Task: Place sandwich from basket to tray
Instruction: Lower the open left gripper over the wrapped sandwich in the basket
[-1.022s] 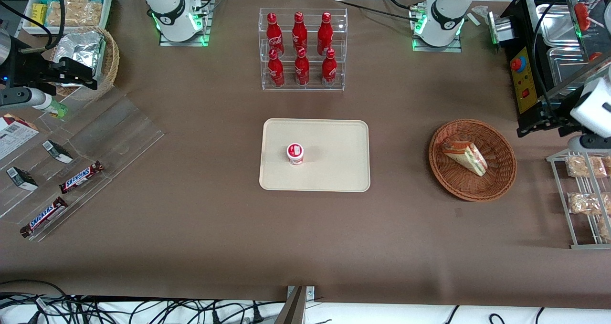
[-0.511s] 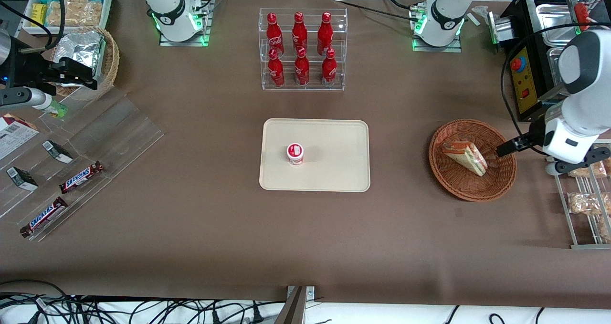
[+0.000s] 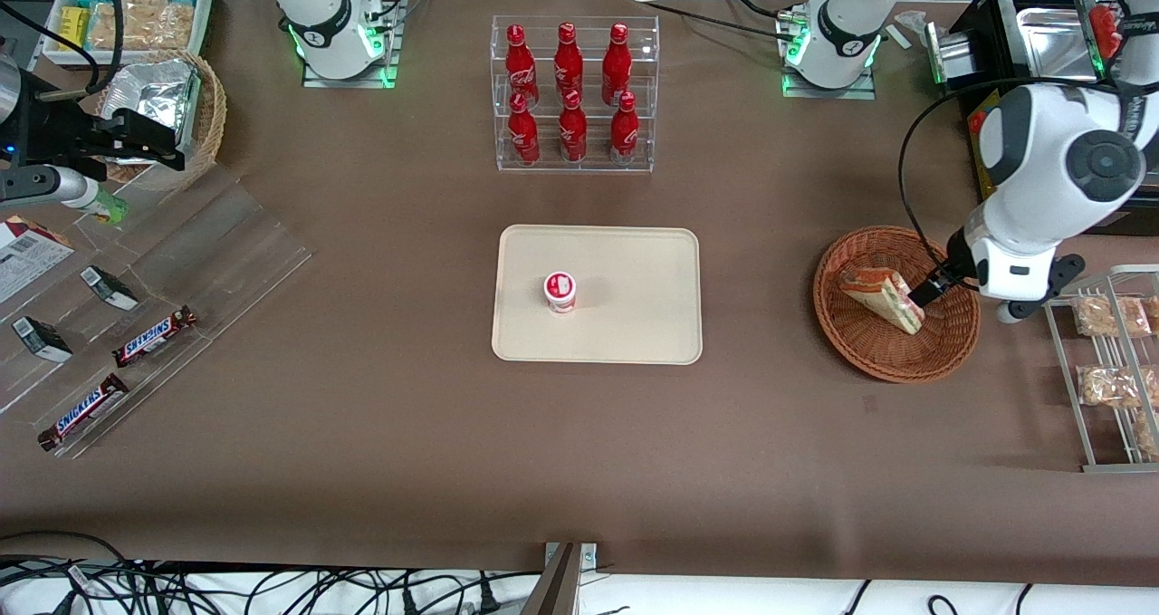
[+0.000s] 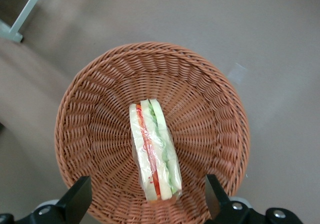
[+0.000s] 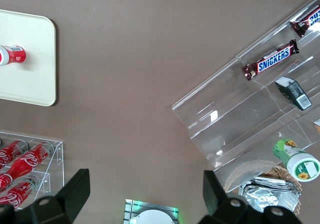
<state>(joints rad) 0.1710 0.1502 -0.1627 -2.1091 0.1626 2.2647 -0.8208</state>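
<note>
The sandwich [image 3: 883, 299], a clear-wrapped wedge with red and green filling, lies in the reddish-brown wicker basket [image 3: 896, 372] toward the working arm's end of the table. My gripper [image 3: 933, 287] hangs well above the basket, over the sandwich's end. In the left wrist view the sandwich [image 4: 152, 151] lies near the middle of the basket [image 4: 100, 93]. The gripper [image 4: 146, 204] is open above it, one black finger on each side of the sandwich's nearer end and neither touching it. The cream tray [image 3: 634, 325] lies mid-table with a small red-and-white cup [image 3: 560, 291] on it.
A clear rack of red bottles [image 3: 573, 94] stands farther from the front camera than the tray. A metal rack of snack packets [image 3: 1109, 370] is close beside the basket, and a black box with metal trays [image 3: 996, 144] is near it. An acrylic stand with candy bars [image 3: 154, 334] is at the parked arm's end.
The working arm has swung in from the table's end, and its gripper has come over the basket beside the sandwich. The sandwich, basket and tray have not moved.
</note>
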